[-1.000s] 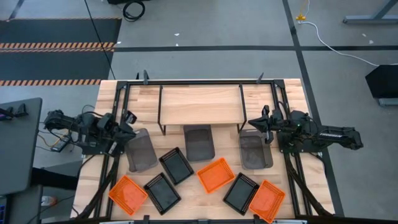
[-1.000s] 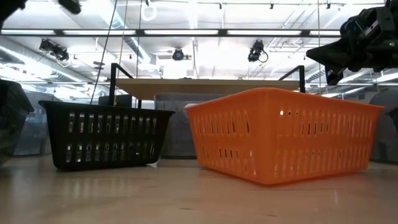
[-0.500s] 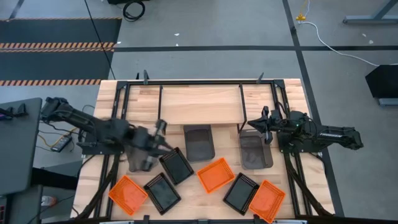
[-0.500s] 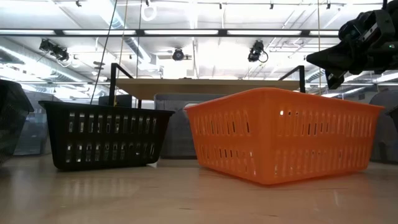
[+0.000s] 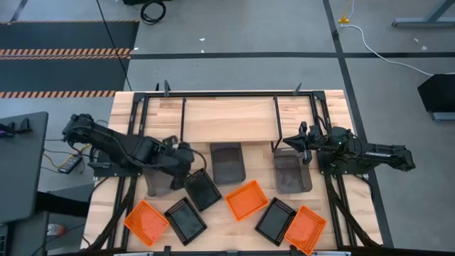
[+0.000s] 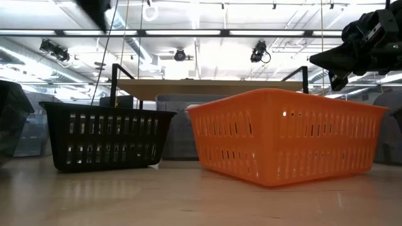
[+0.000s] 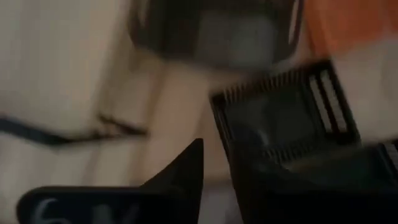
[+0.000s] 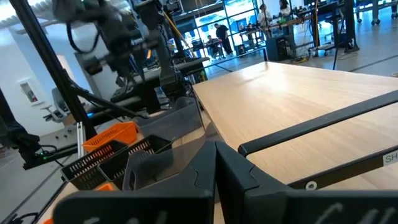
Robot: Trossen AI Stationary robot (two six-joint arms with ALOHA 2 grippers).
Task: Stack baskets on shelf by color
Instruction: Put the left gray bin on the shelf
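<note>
Nine baskets lie on the table in front of the shelf (image 5: 229, 119). Three are grey (image 5: 162, 174) (image 5: 227, 162) (image 5: 292, 171), three black mesh (image 5: 201, 189) (image 5: 185, 220) (image 5: 276, 220), three orange (image 5: 247, 199) (image 5: 146, 222) (image 5: 306, 229). My left gripper (image 5: 188, 156) (image 7: 217, 146) hovers between the left grey basket and the far black one (image 7: 286, 112), with a narrow gap between its fingers. My right gripper (image 5: 298, 142) (image 8: 216, 146) waits shut above the far end of the right grey basket.
Black metal rails (image 5: 135, 135) run along the table's left, right and far sides. The shelf's thin legs (image 5: 186, 146) stand just beyond the grey baskets. People (image 8: 221, 31) stand far off in the room. The low view shows an orange basket (image 6: 282, 135) and a black one (image 6: 107, 135) close up.
My left arm has swung out from the table's left edge toward the middle. It passed over the left grey basket and now stands at the far corner of the black basket. The baskets have kept their places.
</note>
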